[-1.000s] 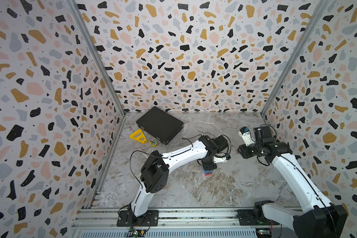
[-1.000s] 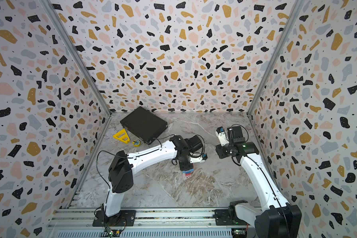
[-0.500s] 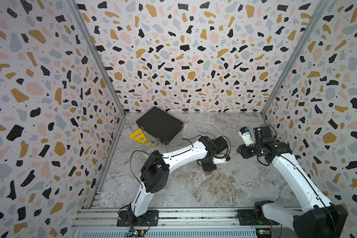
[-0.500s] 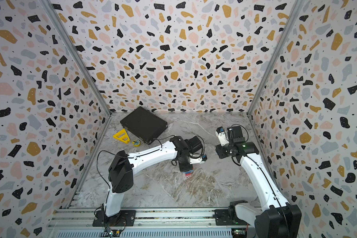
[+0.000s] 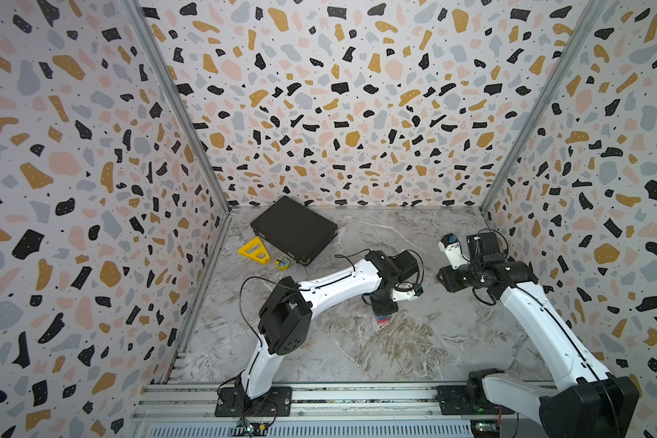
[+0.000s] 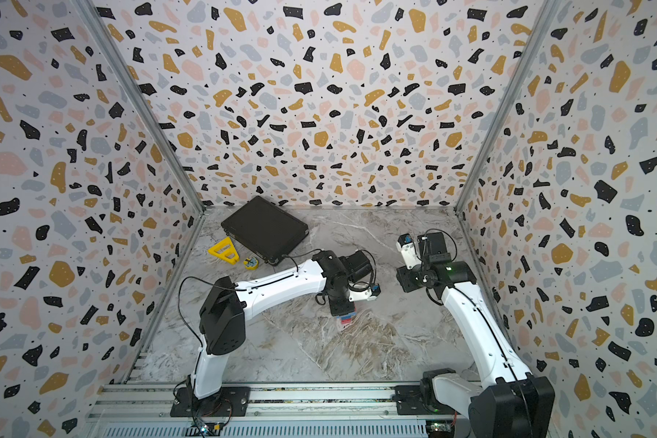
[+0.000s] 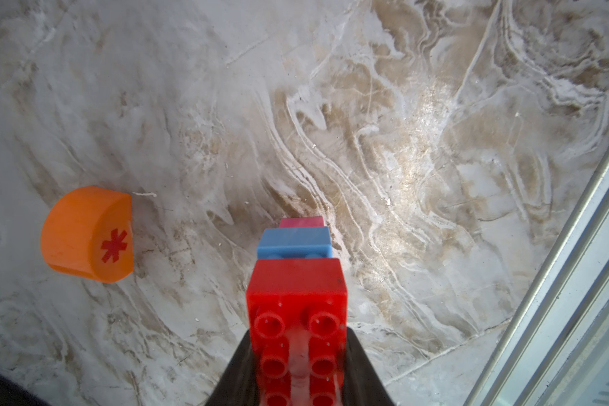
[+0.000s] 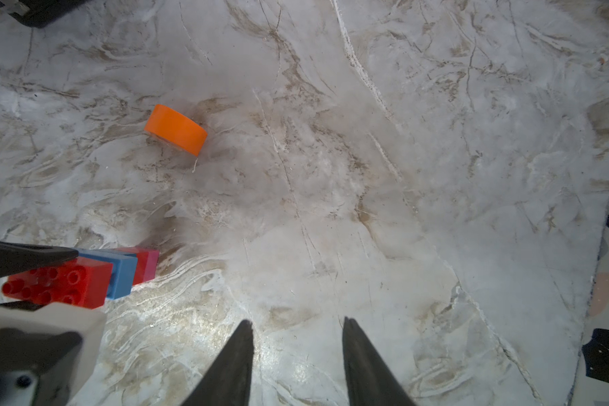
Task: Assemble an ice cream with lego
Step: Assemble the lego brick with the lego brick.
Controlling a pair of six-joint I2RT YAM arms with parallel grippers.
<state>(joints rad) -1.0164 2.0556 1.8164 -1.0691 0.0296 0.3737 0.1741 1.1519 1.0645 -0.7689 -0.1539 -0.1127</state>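
My left gripper [image 7: 297,337] is shut on the ice cream stack, one black finger on each long side of the studded red brick [image 7: 296,302]. Below that brick sit a light-blue brick [image 7: 294,242] and a pink end [image 7: 301,222] close to the marble floor. Both top views show the stack [image 5: 382,317] [image 6: 345,318] poking out under the left gripper [image 5: 382,305]. The orange dome [image 7: 85,235] [image 8: 176,129] with its red asterisk lies loose on the floor beside the stack. My right gripper [image 8: 296,325] [image 5: 446,278] hangs open and empty to the right, above bare floor.
At the back left lie a black flat case [image 5: 294,229], a yellow triangular frame [image 5: 254,250] and a small yellow round disc [image 5: 282,262]. Patterned walls close three sides. A metal rail [image 5: 357,394] runs along the front edge.
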